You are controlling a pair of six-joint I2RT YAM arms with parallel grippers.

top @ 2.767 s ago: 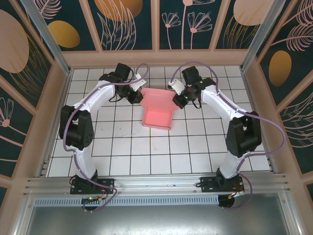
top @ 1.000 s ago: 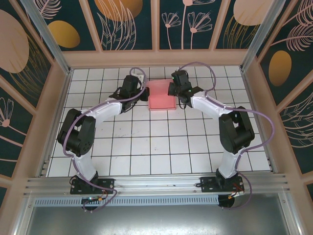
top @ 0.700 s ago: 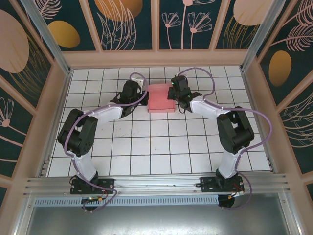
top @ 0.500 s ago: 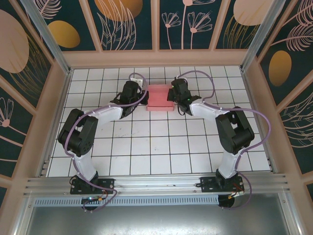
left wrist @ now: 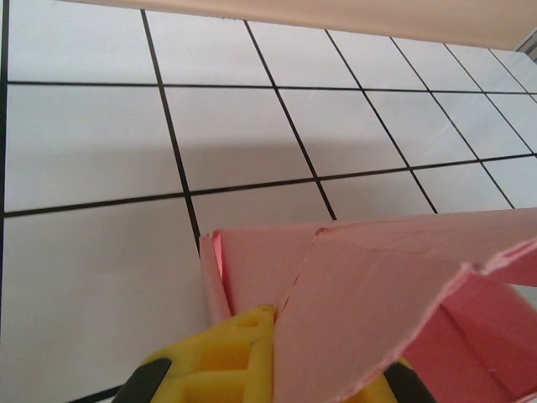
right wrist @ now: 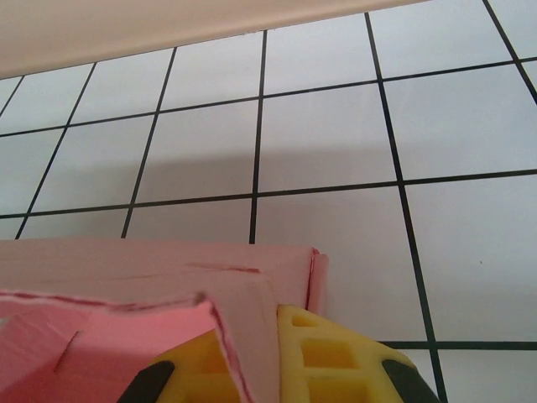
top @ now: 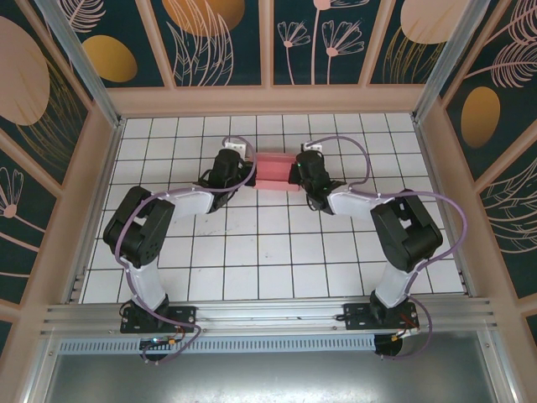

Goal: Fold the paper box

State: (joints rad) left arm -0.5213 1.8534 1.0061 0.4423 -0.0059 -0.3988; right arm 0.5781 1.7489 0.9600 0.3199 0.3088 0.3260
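The pink paper box (top: 275,171) sits partly folded on the tiled table at the back middle, with its side walls raised. My left gripper (top: 249,172) is at its left end and my right gripper (top: 295,173) at its right end. In the left wrist view a pink side flap (left wrist: 369,311) runs between the yellow fingers (left wrist: 222,357), which are shut on it. From the right wrist camera the box's end wall (right wrist: 252,323) is likewise pinched between yellow fingers (right wrist: 336,357). The box's inside is mostly visible from above.
White tiles with black lines (top: 268,252) stretch in front of the box. A wooden rim (top: 268,99) bounds the table just behind the box, and patterned walls rise beyond it. Both arms (top: 168,206) bend low toward the back.
The box went from a raised open flat piece to a smaller folded shape low on the table. Both grippers moved down and inward against its ends.
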